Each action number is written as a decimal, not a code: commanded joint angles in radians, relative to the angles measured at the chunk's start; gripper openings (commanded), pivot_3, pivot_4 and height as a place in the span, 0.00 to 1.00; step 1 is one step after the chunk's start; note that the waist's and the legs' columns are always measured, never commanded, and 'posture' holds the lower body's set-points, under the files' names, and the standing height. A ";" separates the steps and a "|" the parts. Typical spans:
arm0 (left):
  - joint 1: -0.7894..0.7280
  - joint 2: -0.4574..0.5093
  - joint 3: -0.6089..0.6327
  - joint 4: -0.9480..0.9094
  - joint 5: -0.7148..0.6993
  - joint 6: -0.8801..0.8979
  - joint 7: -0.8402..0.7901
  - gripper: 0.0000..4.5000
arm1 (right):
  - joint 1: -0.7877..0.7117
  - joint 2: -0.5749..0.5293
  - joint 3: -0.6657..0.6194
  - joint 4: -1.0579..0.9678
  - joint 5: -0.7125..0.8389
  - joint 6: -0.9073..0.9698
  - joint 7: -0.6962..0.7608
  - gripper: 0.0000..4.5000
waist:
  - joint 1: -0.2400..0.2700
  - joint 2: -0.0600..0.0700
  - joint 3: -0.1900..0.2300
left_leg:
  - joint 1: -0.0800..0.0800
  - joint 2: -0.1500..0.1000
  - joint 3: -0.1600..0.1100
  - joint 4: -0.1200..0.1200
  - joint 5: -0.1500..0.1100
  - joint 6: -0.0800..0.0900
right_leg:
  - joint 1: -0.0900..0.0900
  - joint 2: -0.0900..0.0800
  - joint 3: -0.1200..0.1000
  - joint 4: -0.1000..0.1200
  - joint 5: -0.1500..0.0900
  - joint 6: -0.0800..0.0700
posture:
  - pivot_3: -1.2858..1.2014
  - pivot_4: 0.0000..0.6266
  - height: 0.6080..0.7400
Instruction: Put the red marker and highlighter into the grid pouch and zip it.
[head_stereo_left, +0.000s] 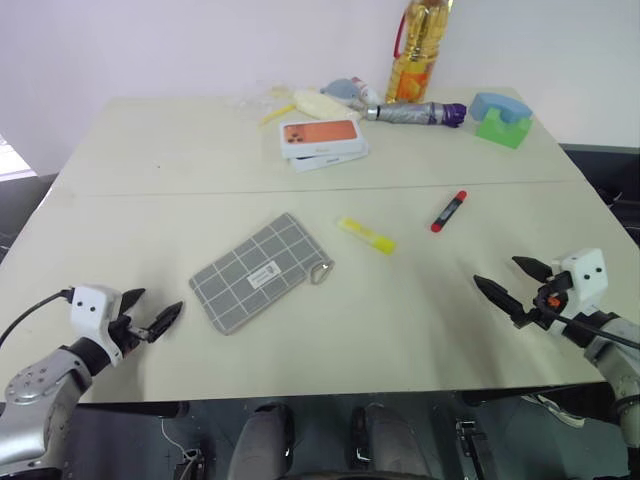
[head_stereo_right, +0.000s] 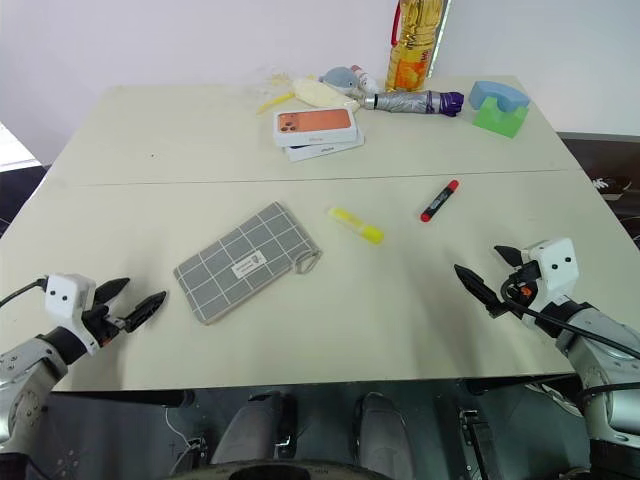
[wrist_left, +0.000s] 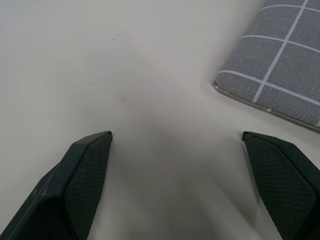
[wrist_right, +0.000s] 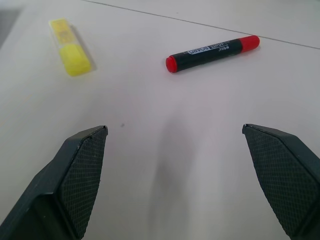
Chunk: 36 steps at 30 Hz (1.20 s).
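Diagonally, red marker (head_stereo_left: 448, 211) apparently points past highlighter (head_stereo_left: 366, 235).

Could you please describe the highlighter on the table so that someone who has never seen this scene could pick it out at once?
Start from the large pale table and find the flat grey fabric pouch with white grid lines near its middle. Just beside the pouch's metal ring pull lies the short, stubby bright yellow highlighter, flat on the tabletop. The slim red marker with a black middle lies just beyond it, but only the highlighter is all yellow.
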 joint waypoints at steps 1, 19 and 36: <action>-0.009 -0.001 0.007 0.000 0.005 -0.026 -0.007 0.98 | -0.002 -0.008 -0.011 -0.030 0.004 -0.009 -0.004 1.00 | 0.000 0.000 0.000 | 0.000 0.000 0.000 0.000 0.000 0.000 | 0.000 0.000 0.000 0.000 0.000 0.000 | 0.52 0.24 1.00; -0.072 -0.073 -0.034 0.092 0.043 -0.202 -0.038 1.00 | -0.348 0.170 0.467 -0.186 -0.101 0.155 -0.182 0.46 | -0.004 -0.001 0.000 | 0.000 0.002 0.001 0.000 0.000 0.000 | -0.002 0.001 0.001 0.002 0.001 -0.001 | 0.52 0.24 1.00; -0.040 -0.025 -0.028 0.092 0.062 -0.276 -0.100 1.00 | -0.633 0.552 0.655 0.327 -0.306 0.233 -0.420 0.01 | -0.026 -0.002 -0.001 | -0.001 0.000 0.002 0.000 0.000 0.000 | -0.003 0.000 0.001 0.002 0.001 0.000 | 0.52 0.24 1.00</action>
